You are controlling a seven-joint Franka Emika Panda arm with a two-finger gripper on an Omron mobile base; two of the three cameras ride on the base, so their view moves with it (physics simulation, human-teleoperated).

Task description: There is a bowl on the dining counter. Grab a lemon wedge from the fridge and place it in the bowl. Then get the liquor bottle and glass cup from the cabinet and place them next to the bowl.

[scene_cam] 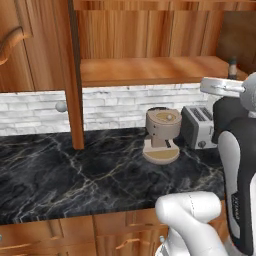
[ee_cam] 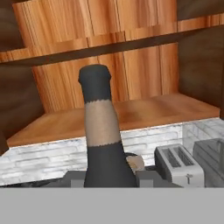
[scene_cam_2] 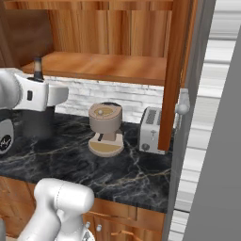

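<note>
Liquor bottle [ee_cam: 101, 140], dark with a tan band on its neck, stands upright between the partly closed fingers of the gripper [ee_cam: 105, 179], which grips it. In the left base view its top [scene_cam: 232, 66] shows at two o'clock, before the open wooden cabinet [scene_cam: 150, 70]. A coffee machine [scene_cam_2: 106, 128] and toaster [scene_cam_2: 151, 129] sit on the black marble worktop [scene_cam_2: 132, 172] below.
</note>
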